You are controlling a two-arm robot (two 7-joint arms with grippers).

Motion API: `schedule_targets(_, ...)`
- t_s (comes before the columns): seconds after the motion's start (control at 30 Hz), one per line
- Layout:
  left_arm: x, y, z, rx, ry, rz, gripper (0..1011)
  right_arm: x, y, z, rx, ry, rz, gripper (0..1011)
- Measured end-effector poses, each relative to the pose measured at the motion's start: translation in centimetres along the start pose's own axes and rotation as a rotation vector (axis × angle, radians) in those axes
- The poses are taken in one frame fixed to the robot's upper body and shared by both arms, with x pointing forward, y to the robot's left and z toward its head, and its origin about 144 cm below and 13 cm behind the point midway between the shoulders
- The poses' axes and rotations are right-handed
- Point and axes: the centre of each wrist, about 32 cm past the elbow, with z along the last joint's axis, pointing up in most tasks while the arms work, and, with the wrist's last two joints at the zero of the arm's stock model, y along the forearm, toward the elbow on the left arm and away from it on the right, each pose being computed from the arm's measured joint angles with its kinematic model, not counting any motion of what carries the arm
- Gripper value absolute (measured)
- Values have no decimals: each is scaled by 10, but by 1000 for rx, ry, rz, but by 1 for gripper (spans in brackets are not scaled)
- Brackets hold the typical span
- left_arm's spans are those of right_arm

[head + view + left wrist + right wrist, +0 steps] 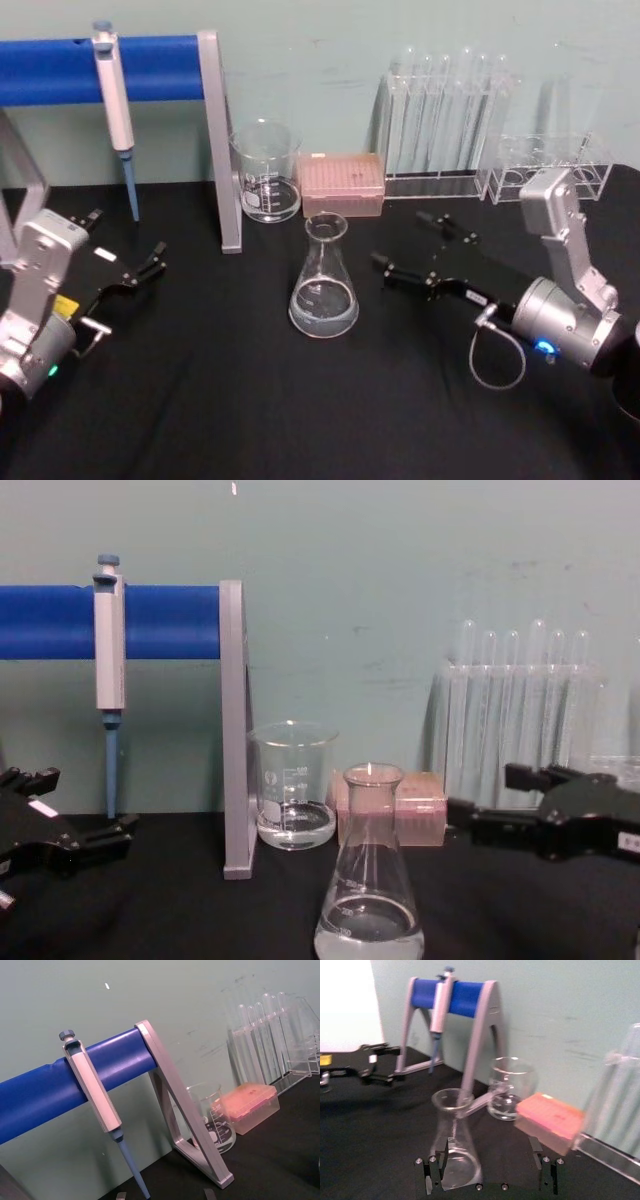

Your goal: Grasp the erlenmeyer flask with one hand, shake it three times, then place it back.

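The erlenmeyer flask (323, 283) stands upright on the black table, a little clear liquid in its wide base; it also appears in the chest view (368, 885). My right gripper (400, 240) is open just to the flask's right, fingers pointing at it without touching. In the right wrist view the flask (452, 1140) stands ahead of the open right gripper (487, 1165), closer to one finger (427, 1177) than the other. My left gripper (128, 238) rests open at the table's left, well away from the flask, and shows again in the chest view (90, 802).
Behind the flask are a glass beaker (266, 172), a pink tip box (342, 184) and a rack of test tubes (445, 125). A blue-barred stand (218, 140) holding a pipette (115, 110) occupies the back left. An empty clear rack (555, 165) sits at the back right.
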Motion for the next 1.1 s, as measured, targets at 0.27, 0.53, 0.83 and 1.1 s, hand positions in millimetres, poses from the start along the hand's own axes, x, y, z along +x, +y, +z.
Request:
schedule_targets(0.27,0,0,0,0,0,0,1001,4,0,0,39,32,-157,1003)
schedule_targets(0.53,0,0,0,0,0,0,1001,5,9,-5,48,56,-334,1003)
schedule_targets(0.83,0,0,0,0,0,0,1001,9,19,-20,22,42,-443,1003)
schedule_targets(1.1,0,0,0,0,0,0,1001,10,24,-29,-11,33,-468,1002)
